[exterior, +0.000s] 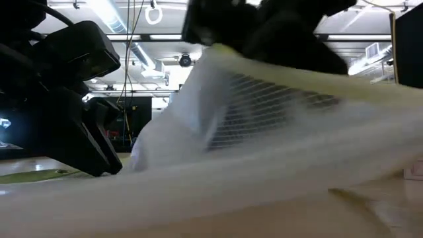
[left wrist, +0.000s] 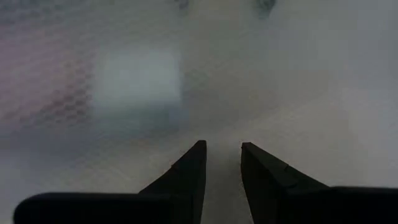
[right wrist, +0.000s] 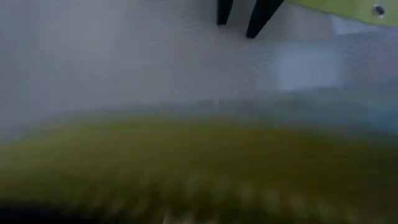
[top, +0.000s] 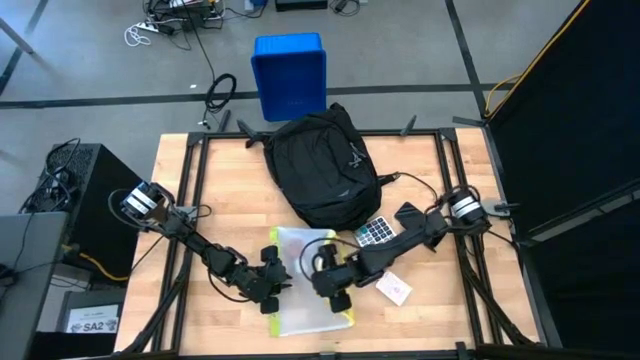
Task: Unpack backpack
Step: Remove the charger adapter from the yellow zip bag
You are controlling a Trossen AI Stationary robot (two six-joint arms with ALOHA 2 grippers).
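Observation:
The black backpack [top: 325,170] lies at the far middle of the table, and no gripper touches it. Nearer the front edge lies a white mesh pouch [top: 305,262] with a yellow-green border. My left gripper [top: 272,285] is at the pouch's left side, its fingers a little apart with pouch material [left wrist: 186,93] filling the view ahead. My right gripper [top: 335,285] hangs over the pouch's right part. In its own wrist view the blurred yellow-green border [right wrist: 186,162] shows. In the low view the pouch [exterior: 264,132] slopes up toward a dark gripper above it. My left gripper is over the mesh pouch near its left edge [left wrist: 222,134], the white material showing between the two fingertips [left wrist: 196,158]. The fingers come slanting down from the table's left. The right part of the pouch is raised off the table.
A grey calculator [top: 376,232] lies by the backpack's near right corner. A small white and pink card [top: 393,290] lies to the right of the pouch. A blue bin [top: 290,75] stands on the floor beyond the table's far edge.

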